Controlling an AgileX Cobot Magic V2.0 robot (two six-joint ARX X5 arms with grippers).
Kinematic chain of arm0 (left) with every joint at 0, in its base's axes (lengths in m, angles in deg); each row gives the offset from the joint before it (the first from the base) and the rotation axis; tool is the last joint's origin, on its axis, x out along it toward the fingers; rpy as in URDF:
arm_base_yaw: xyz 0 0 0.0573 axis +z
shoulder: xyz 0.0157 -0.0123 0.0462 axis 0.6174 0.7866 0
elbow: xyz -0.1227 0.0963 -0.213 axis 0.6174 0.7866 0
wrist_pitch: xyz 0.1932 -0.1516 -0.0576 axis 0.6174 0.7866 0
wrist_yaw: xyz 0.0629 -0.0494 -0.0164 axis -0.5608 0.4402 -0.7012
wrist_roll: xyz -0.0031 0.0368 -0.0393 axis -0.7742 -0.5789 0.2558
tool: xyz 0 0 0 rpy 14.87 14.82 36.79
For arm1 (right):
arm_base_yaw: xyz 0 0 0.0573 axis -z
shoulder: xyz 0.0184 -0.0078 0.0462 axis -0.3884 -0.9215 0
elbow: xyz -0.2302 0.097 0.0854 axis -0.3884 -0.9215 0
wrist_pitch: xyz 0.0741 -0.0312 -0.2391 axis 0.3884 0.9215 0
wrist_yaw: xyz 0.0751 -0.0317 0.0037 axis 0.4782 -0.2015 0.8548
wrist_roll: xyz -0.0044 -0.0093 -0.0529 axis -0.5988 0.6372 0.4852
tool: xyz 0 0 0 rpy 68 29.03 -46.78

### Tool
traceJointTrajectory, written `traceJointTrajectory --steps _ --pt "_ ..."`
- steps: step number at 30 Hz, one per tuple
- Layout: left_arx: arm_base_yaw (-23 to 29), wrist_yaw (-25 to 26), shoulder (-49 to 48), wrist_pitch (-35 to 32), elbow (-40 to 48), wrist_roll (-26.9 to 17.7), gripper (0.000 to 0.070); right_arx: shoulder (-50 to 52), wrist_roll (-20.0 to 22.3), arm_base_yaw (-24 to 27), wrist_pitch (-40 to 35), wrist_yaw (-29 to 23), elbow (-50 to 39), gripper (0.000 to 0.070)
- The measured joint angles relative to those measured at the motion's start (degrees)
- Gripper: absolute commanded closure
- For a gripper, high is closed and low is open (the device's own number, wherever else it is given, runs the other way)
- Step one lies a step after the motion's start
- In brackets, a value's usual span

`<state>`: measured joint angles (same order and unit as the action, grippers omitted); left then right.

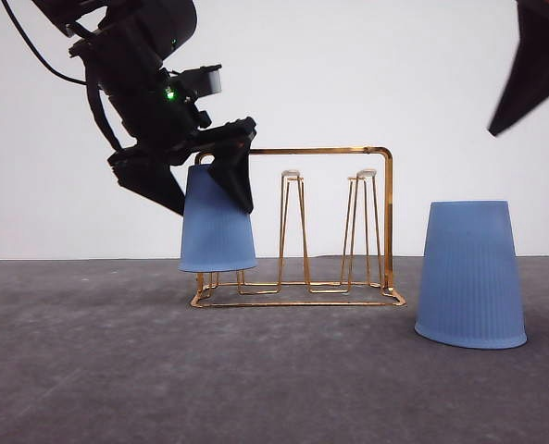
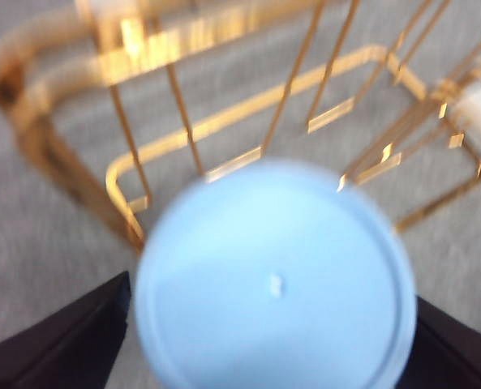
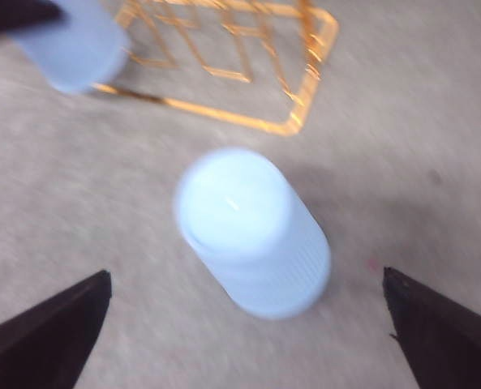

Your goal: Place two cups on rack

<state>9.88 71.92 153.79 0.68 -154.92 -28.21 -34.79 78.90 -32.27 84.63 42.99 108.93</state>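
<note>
Left gripper (image 1: 205, 176): open around upturned cup (image 1: 217, 227), set on the rack's (image 1: 297, 231) left prong, rim above the base wire | Right gripper (image 3: 240, 324): fingers wide apart over second cup (image 1: 469, 275), which stands upturned on table (image 1: 117, 370) right of rack | Wrist views blurred | Two white-tipped prongs (image 1: 291, 174) bare.

left arm (image 1: 149, 83): showing a matte black, blocky casing
light (image 1: 170, 93): glowing green
cable (image 1: 33, 46): trailing black
right gripper (image 3: 248, 332): showing black, wedge-shaped fingers (image 3: 49, 328)
</note>
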Motion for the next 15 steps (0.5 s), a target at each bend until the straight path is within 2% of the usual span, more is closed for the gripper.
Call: traceJointTrajectory --steps 9,15 --pt "0.69 0.33 -10.59 9.07 -4.37 -1.41 0.0137 -6.87 -0.01 -4.52 -7.25 -3.65 0.11 0.0000" --pt "3.31 0.33 -16.87 19.13 -4.42 -2.71 0.0144 -14.17 0.00 -5.48 -12.17 -6.94 0.11 0.0000"
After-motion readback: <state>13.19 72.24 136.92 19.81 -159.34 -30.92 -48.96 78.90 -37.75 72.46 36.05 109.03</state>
